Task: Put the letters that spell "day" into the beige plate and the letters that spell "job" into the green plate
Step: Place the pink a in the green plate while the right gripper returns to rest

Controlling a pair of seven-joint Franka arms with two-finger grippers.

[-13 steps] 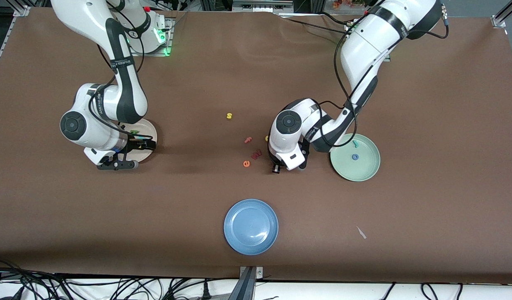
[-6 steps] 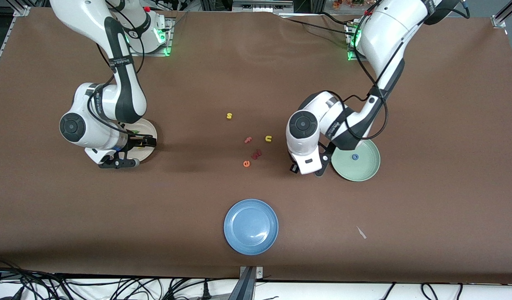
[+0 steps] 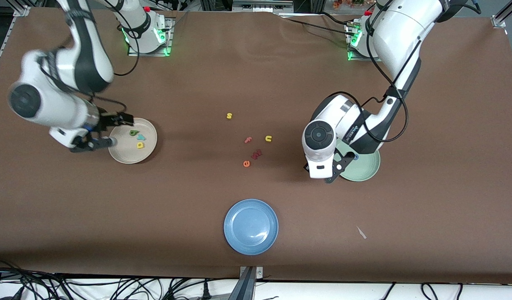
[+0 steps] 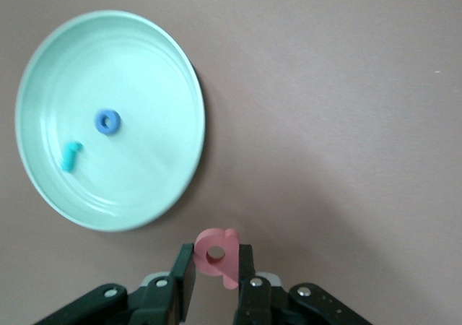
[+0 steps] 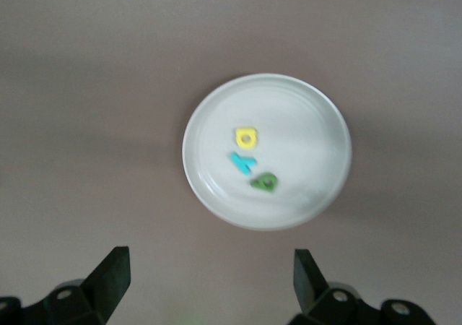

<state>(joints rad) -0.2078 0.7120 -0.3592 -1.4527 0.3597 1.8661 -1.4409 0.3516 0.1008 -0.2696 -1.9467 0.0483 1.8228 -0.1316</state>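
Brown tabletop below, left gripper (image 4: 216,290) fingers pinch salmon b (image 4: 217,255) stem-down beside green plate (image 4: 184,87); right gripper (image 5: 209,276) fingers spread, empty.

A blue plate (image 3: 251,226) is seen nearest the front camera on the brown bench (image 3: 426,216); a yellow s (image 3: 229,116), yellow u (image 3: 268,138), pink f (image 3: 248,140) and orange e (image 3: 246,163) are scattered mid-bench.

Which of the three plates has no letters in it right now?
The blue plate, nearest the front camera. The beige plate holds three letters, and the green plate holds a blue o and a teal j.
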